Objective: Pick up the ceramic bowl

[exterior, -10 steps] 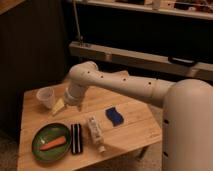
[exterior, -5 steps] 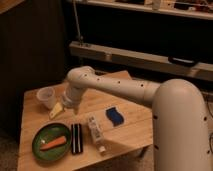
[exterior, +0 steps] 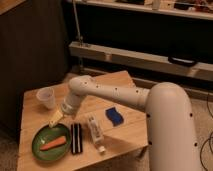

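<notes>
— Green ceramic bowl [exterior: 40, 136] sits at the near-left corner of the wooden table [exterior: 122, 137], with an orange carrot [exterior: 54, 144] lying in it. Black bar [exterior: 76, 138] is just beside its right rim, white tube [exterior: 95, 132] next over.
— Gripper [exterior: 56, 119]?
— At the bowl's far rim, tip angled down-left. Released, not clenched. Nothing visibly held.
— So approach phase. I'd take the far rim, one jaw inside and one outside, clear of the carrot.
— Agreed. Rim is low, so come down steep and seat deep or it'll likely slip. Lift level; the carrot could roll.
— Neighbours?
— Black bar is the tight one, so keep to the rim's far-left arc. Blue sponge [exterior: 115, 116] and translucent cup [exterior: 46, 97] are farther back, well apart from the bowl. Dark shelving [exterior: 150, 55] is behind, no concern.
</notes>
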You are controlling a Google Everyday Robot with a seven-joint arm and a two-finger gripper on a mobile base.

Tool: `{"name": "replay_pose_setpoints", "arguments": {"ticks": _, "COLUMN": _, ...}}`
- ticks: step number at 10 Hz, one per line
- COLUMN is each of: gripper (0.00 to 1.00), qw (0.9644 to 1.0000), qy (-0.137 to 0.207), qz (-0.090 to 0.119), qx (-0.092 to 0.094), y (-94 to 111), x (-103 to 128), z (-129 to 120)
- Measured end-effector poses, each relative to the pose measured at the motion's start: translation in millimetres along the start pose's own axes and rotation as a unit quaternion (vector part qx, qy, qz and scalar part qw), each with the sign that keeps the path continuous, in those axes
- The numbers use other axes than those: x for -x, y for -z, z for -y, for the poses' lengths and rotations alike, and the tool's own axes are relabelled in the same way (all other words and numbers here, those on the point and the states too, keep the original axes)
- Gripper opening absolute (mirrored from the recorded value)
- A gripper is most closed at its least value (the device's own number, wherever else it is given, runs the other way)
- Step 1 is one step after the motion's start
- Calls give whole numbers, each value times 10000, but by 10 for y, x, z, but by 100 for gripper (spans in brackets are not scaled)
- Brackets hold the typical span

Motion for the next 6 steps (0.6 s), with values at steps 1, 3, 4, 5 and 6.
{"name": "replay_pose_setpoints", "arguments": {"ticks": 1, "gripper": 80, "qw": 10000, "qy": 65, "qz": 7, "qx": -70, "y": -41, "x": -9, "z": 19}}
{"name": "replay_pose_setpoints", "arguments": {"ticks": 3, "gripper": 80, "qw": 9997, "qy": 122, "qz": 95, "qx": -195, "y": -188, "x": 2, "z": 48}}
{"name": "replay_pose_setpoints", "arguments": {"ticks": 4, "gripper": 79, "qw": 9995, "qy": 107, "qz": 132, "qx": -248, "y": -252, "x": 28, "z": 34}}
{"name": "replay_pose_setpoints", "arguments": {"ticks": 5, "gripper": 74, "qw": 9995, "qy": 92, "qz": 142, "qx": -270, "y": -271, "x": 40, "z": 22}}
{"name": "replay_pose_setpoints", "arguments": {"ticks": 6, "gripper": 64, "qw": 9994, "qy": 90, "qz": 168, "qx": -286, "y": -301, "x": 51, "z": 26}}
